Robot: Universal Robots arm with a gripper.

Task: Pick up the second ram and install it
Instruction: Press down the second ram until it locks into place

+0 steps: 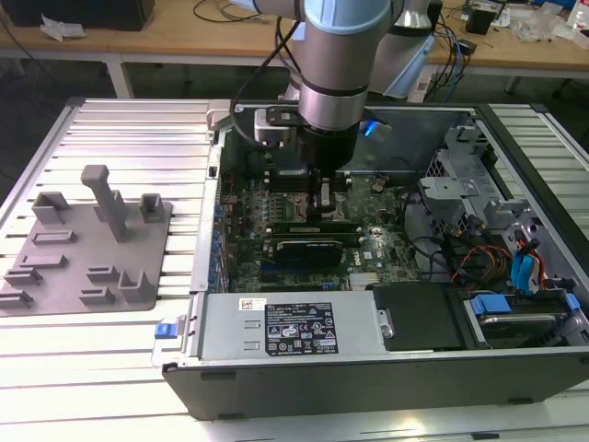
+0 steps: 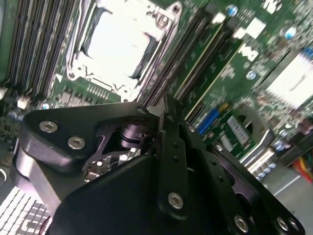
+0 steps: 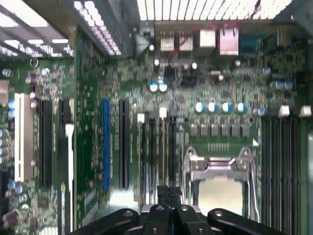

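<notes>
My gripper (image 1: 327,198) is lowered into the open computer case (image 1: 368,387), over the motherboard's memory slots (image 3: 159,147) beside the CPU socket (image 3: 220,191). In both wrist views the black fingers (image 3: 162,196) are drawn together right above one long slot. The fingertips (image 2: 157,111) hold nothing; the second ram is already in its slot on the board. The CPU socket (image 2: 120,41) lies just beyond the gripper (image 2: 164,110).
The gray holder blocks (image 1: 92,239) stand on the slatted table at the exterior view's left, with no stick in them. Inside the case are a black expansion card (image 1: 313,247), the power supply (image 1: 290,327), a drive cage (image 1: 460,193) and loose cables at the right.
</notes>
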